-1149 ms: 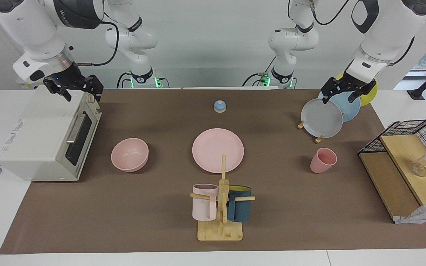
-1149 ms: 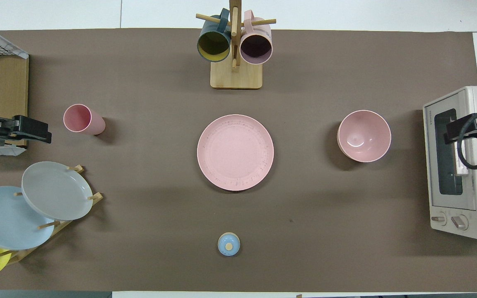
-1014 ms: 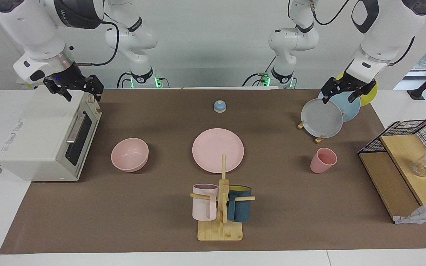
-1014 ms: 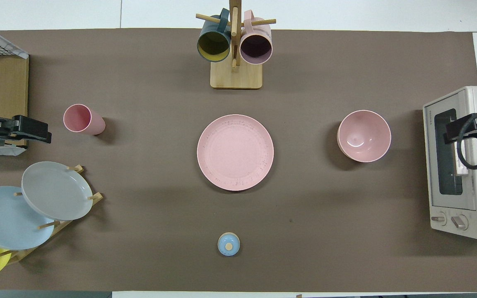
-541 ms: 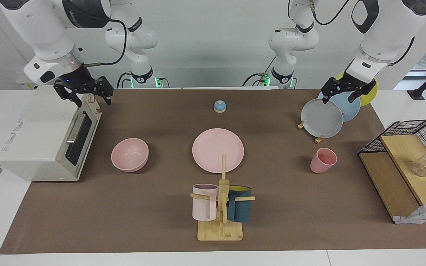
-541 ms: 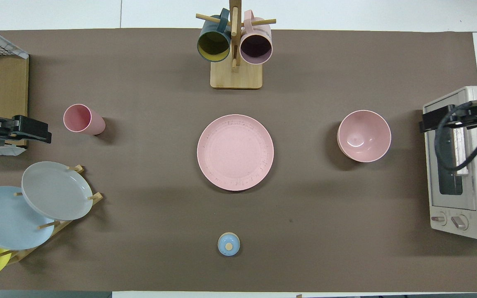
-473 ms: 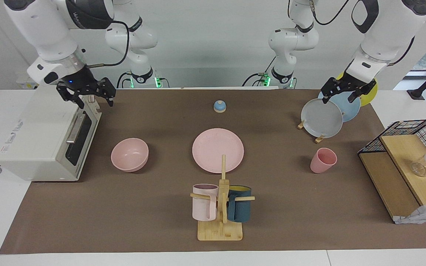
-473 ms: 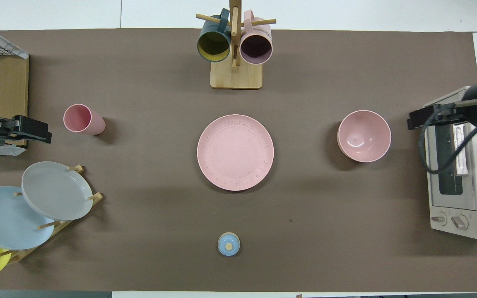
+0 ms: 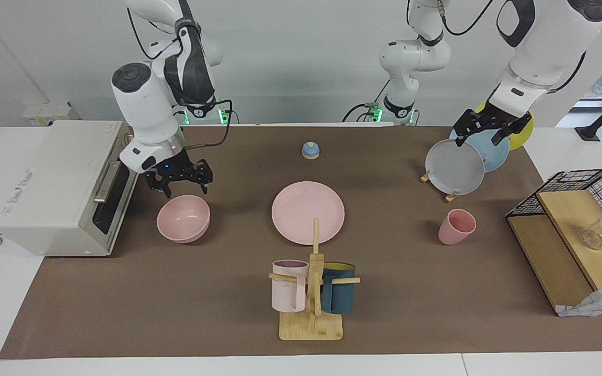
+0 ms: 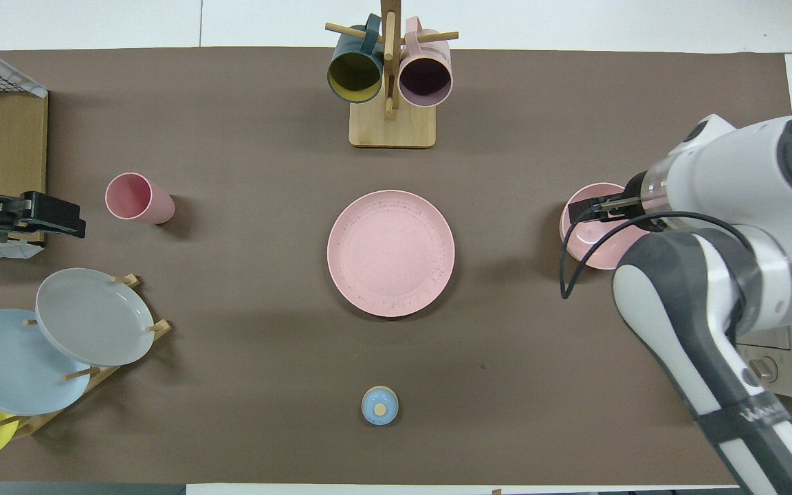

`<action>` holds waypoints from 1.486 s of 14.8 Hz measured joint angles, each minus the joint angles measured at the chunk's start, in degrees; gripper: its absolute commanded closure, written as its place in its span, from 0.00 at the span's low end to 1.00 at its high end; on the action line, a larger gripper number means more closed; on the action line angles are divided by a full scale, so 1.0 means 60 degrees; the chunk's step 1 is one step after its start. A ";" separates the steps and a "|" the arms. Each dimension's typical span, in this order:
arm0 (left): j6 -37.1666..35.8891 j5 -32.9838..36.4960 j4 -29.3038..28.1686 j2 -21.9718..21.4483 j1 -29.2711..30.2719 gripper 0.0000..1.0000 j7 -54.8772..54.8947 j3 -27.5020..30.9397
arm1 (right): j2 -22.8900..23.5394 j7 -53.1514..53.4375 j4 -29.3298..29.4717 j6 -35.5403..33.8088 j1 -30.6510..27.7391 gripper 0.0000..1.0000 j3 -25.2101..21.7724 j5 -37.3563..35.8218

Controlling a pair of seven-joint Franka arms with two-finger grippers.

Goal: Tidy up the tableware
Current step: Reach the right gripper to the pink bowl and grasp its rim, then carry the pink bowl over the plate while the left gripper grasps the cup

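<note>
The right gripper (image 9: 179,184) hangs well above the round matte pink bowl (image 9: 183,219), over the bowl's rim nearest the robots. Its two fingers are spread wide apart and hold nothing. It is well above the rim, not touching it.

The bowl sits on the brown table mat (image 9: 175,292), toward the right arm's end, just beside the white toaster oven (image 9: 50,188). The wide flat pink plate (image 9: 308,212) lies in the middle of the mat. The small pink cup with no handle (image 9: 456,226) stands toward the left arm's end.

The left gripper (image 9: 484,130) waits near the grey plate (image 9: 454,167) and blue plate (image 9: 491,149) in the wooden rack. Its fingers are apart and empty too.
</note>
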 measured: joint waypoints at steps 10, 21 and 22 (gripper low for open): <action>0.0000 0.0000 0.0000 -0.0016 -0.0010 0.00 0.0000 -0.0053 | 0.0918 0.0147 -0.1250 0.2071 0.0638 0.46 -0.0012 -0.0058; 0.0006 0.0000 0.0000 -0.0021 -0.0003 0.00 -0.0006 -0.0011 | 0.1118 0.0086 -0.0280 0.0335 0.0900 1.00 -0.0021 -0.1296; 0.0007 0.0000 0.0000 -0.0021 -0.0004 0.00 -0.0006 -0.0013 | 0.1202 0.0224 0.0429 -0.0460 0.1246 1.00 -0.0016 -0.1285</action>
